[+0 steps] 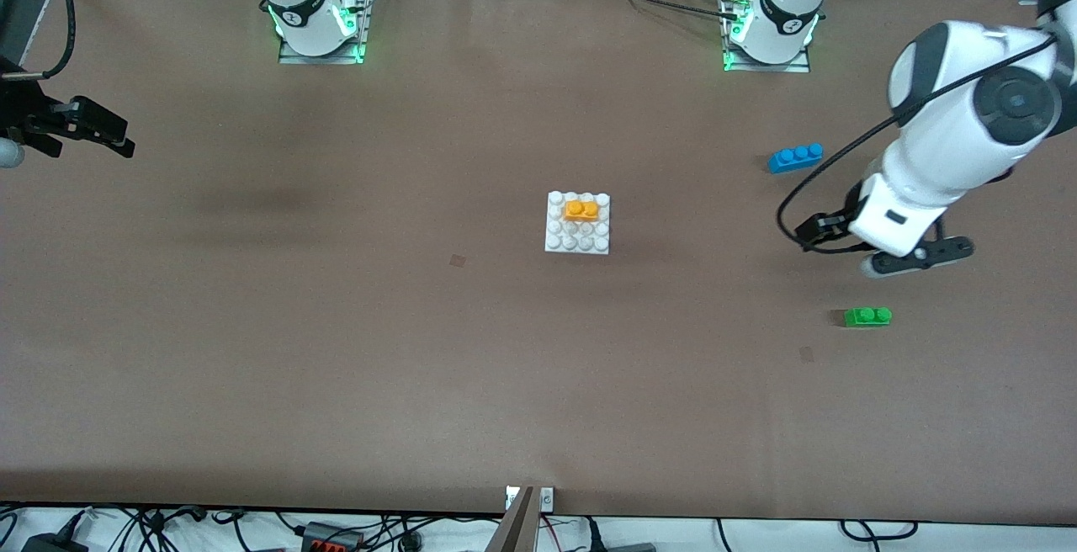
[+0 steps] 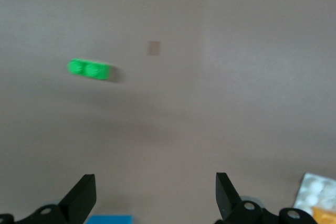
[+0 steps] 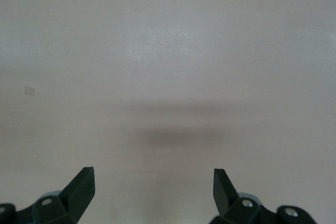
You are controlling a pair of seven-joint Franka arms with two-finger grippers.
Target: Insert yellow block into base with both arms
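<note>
The yellow block [image 1: 581,210] sits on the studs of the white base [image 1: 577,236] in the middle of the table, on the half of the plate farther from the front camera. A corner of the base [image 2: 316,193] also shows in the left wrist view. My left gripper [image 2: 156,182] hangs open and empty over bare table toward the left arm's end, between the blue and green bricks. My right gripper [image 1: 101,135] hangs open and empty over the right arm's end of the table, well away from the base; its fingers [image 3: 81,182] frame only bare table.
A blue three-stud brick [image 1: 795,156] lies toward the left arm's end, farther from the front camera than the left hand. A green two-stud brick [image 1: 867,316] lies nearer that camera and shows as the green brick [image 2: 90,69] in the left wrist view.
</note>
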